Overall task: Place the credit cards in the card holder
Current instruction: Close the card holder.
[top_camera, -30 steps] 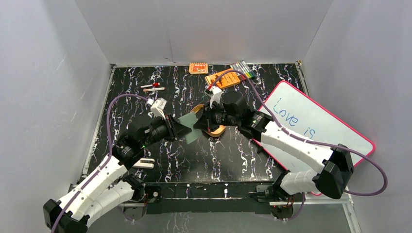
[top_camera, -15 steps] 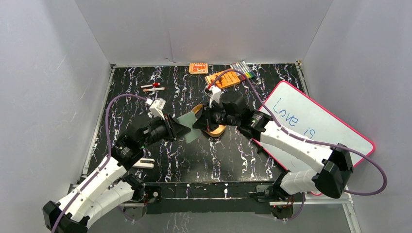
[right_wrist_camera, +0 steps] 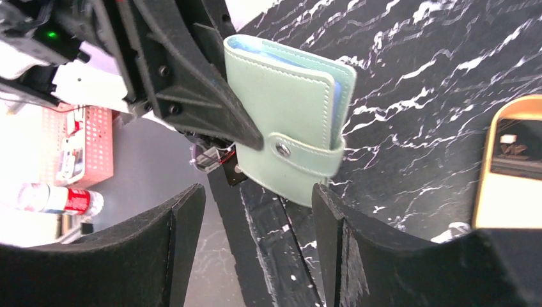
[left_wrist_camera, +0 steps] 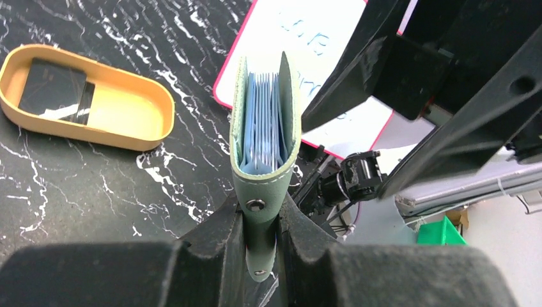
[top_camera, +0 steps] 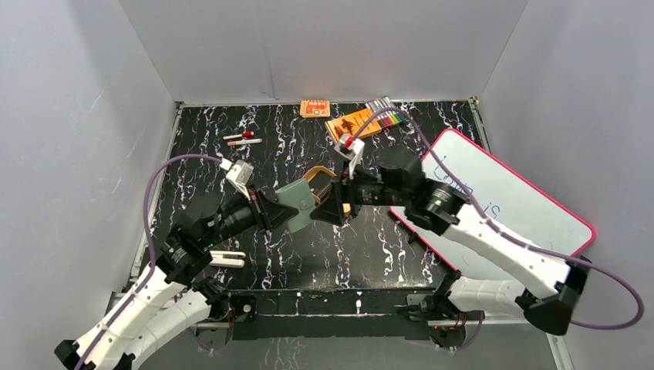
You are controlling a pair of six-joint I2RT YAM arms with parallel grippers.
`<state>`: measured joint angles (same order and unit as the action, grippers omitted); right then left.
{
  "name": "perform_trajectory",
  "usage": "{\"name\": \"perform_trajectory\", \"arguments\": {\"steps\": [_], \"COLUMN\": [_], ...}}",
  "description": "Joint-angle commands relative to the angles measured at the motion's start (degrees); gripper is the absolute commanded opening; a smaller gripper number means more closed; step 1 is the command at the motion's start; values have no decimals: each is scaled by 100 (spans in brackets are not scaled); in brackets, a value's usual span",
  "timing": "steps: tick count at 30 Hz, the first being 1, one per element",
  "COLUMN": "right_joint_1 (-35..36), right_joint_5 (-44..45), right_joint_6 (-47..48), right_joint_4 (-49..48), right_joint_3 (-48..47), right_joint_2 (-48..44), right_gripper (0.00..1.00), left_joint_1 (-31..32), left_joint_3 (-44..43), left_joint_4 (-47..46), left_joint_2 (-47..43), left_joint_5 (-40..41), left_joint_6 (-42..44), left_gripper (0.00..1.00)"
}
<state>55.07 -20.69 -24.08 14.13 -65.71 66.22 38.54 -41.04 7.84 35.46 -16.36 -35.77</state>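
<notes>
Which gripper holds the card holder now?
The left gripper, clamped on the card holder at its snap end. The right gripper stands open and empty.

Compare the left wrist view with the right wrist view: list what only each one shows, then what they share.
Left wrist only: the whiteboard, the whole tan tray with credit cards lying in it, and the card holder edge-on, its blue-grey pockets fanned. Right wrist only: the holder's flat green face, the right gripper open and empty, and a bottle beyond the table. Both: the left gripper clamping the card holder, part of the tray, and the black marbled table.
</notes>
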Motion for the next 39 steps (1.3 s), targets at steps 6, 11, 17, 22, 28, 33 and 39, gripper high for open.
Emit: {"name": "perform_trajectory", "arguments": {"steps": [6, 11, 17, 22, 28, 33, 39], "right_joint_1": [-38, -34, -34, -40, -39, -35, -31], "right_joint_5": [164, -561, -1218, -1328, -1366, -1515, -1606], "right_joint_6": [832, -3, -576, -876, -1530, -1910, -2134], "right_joint_4": [347, -1501, -2521, -2990, -3753, -4163, -4507], "right_joint_3": [197, 1215, 1491, 1567, 1843, 1830, 1871], "right_joint_2": [-1754, -2146, -1827, -1716, -1562, -1293, -1079], "right_gripper": [67, 70, 73, 73, 70, 61, 47], "left_joint_1": [48, 46, 43, 43, 48, 43, 43], "left_joint_3": [-249, -178, -45, -52, -28, -18, 56], "left_joint_4": [-320, -1151, -2208, -2786, -3037, -3129, -3172], "left_joint_2": [-768, -848, -693, -446, -339, -350, -432], "left_joint_5": [-1079, -1705, -2062, -2298, -2369, -2358, -2244], "left_joint_6": [360, 115, -377, -624, -724, -768, -779], "left_gripper": [0, 0, 0, 0, 0, 0, 1]}}
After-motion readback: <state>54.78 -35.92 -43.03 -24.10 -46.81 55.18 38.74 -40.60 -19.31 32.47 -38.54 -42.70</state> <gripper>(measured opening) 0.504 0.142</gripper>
